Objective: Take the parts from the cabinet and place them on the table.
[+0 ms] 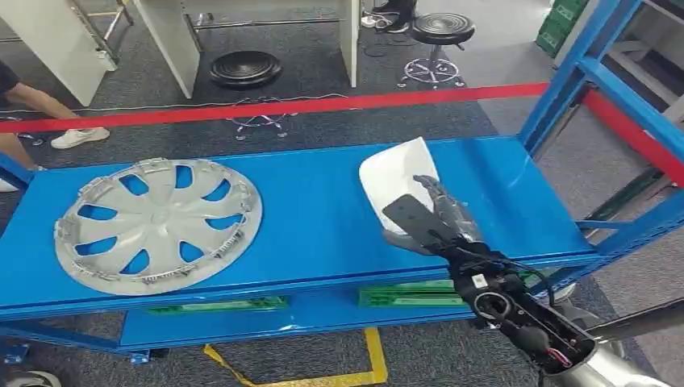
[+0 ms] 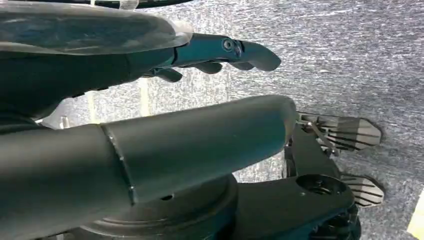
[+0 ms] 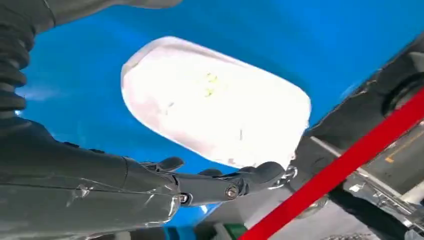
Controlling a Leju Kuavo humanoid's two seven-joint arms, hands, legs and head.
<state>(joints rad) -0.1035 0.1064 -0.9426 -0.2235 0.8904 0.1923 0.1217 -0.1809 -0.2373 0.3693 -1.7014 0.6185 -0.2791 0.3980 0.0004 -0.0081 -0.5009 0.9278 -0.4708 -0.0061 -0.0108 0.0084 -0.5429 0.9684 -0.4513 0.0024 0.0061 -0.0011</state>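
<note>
A white curved shell part [image 1: 394, 179] lies on the right half of the blue cabinet shelf [image 1: 314, 218]. My right hand [image 1: 442, 211] reaches over its near right side, fingers stretched out along its edge. The right wrist view shows the white part [image 3: 215, 100] close up, with my right hand [image 3: 150, 185] beside it and its fingers [image 3: 235, 180] straight, not closed on it. A silver multi-spoke hubcap [image 1: 157, 224] lies flat on the left of the shelf. My left hand [image 2: 100, 75] hangs over grey carpet, thumb and fingers apart, holding nothing.
A red barrier tape [image 1: 323, 105] runs across behind the shelf, and blue uprights [image 1: 565, 89] frame the right end. Green strips [image 1: 403, 294] lie on the lower level. A person's leg and white shoe [image 1: 77, 137] are at the far left. A stool [image 1: 440, 32] stands behind.
</note>
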